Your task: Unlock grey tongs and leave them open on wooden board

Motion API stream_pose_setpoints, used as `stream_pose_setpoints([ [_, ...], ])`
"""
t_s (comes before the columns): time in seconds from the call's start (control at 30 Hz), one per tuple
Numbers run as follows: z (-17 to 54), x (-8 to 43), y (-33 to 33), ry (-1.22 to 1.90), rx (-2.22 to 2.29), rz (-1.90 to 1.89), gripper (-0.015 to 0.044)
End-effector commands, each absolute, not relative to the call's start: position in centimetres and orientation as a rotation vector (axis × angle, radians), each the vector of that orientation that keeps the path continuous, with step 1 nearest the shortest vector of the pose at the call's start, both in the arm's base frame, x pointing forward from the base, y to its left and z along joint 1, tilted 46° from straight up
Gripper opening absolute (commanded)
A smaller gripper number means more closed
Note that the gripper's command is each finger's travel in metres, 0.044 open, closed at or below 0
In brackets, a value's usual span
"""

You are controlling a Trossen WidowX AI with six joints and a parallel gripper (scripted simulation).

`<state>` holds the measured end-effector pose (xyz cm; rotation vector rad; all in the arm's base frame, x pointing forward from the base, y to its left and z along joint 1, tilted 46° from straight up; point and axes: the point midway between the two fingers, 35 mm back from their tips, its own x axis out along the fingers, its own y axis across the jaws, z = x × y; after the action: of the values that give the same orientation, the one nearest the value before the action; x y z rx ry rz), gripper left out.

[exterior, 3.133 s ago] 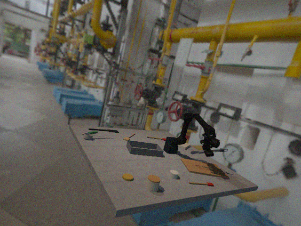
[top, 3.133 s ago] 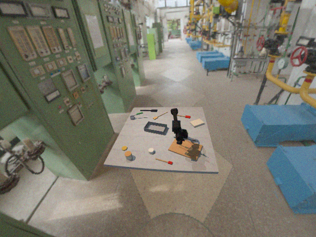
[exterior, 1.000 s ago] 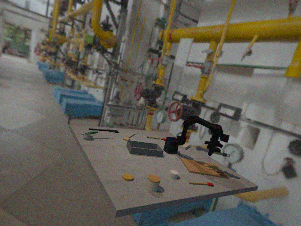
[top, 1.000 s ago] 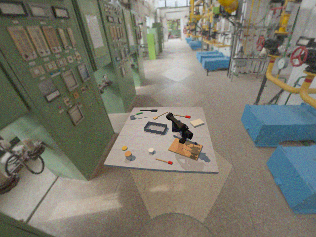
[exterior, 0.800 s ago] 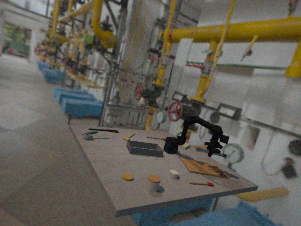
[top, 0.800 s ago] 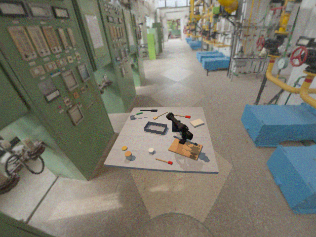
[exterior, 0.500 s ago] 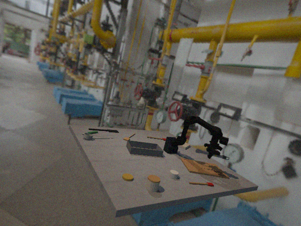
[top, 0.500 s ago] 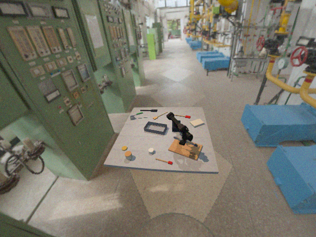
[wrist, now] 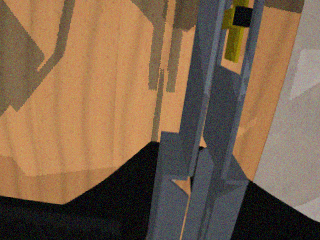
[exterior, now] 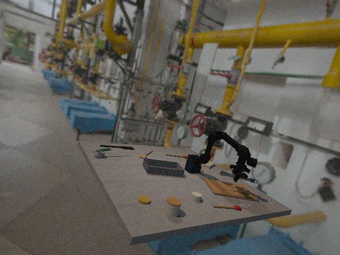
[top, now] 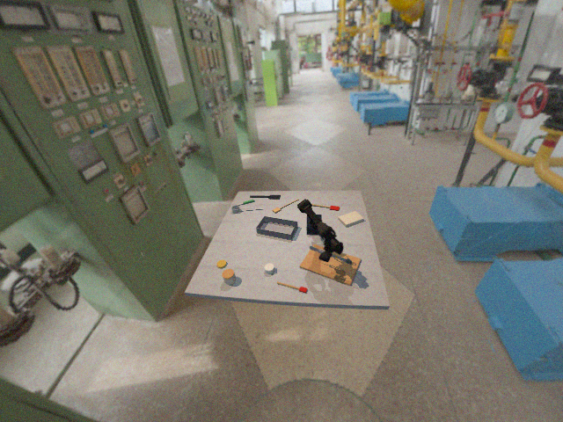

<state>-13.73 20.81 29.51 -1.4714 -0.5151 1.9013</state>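
The grey tongs (top: 343, 260) (exterior: 249, 179) (wrist: 220, 115) are held lying roughly level a little above the wooden board (top: 318, 266) (exterior: 223, 189) (wrist: 100, 100), on the right of the table. My gripper (top: 325, 257) (exterior: 236, 178) (wrist: 175, 154) is shut on them around their middle. In the wrist view their two arms run close together, with the yellow lock piece (wrist: 234, 37) between them near the far end. The dark roasting tin (top: 261, 225) (exterior: 153, 168) stands empty behind and to the left of the board, beside the arm's base (exterior: 193, 163).
A red-tipped stick (top: 293, 287) (exterior: 228, 206), a small white cylinder (top: 269, 268), a cork-lidded jar (top: 229, 275) and a yellow disc (top: 221, 263) lie left of the board. A pale block (top: 350, 218) and several hand tools lie at the back. The table's right edge is near the board.
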Motion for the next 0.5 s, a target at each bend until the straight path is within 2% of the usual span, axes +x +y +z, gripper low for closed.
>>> stream_pose_setpoints([
  [0.0, 29.0, -13.9, 21.3, -0.519, -1.470, 1.906, -0.0150],
  [0.47, 27.4, -13.9, 23.0, -0.526, -1.467, 1.903, -0.0150],
])
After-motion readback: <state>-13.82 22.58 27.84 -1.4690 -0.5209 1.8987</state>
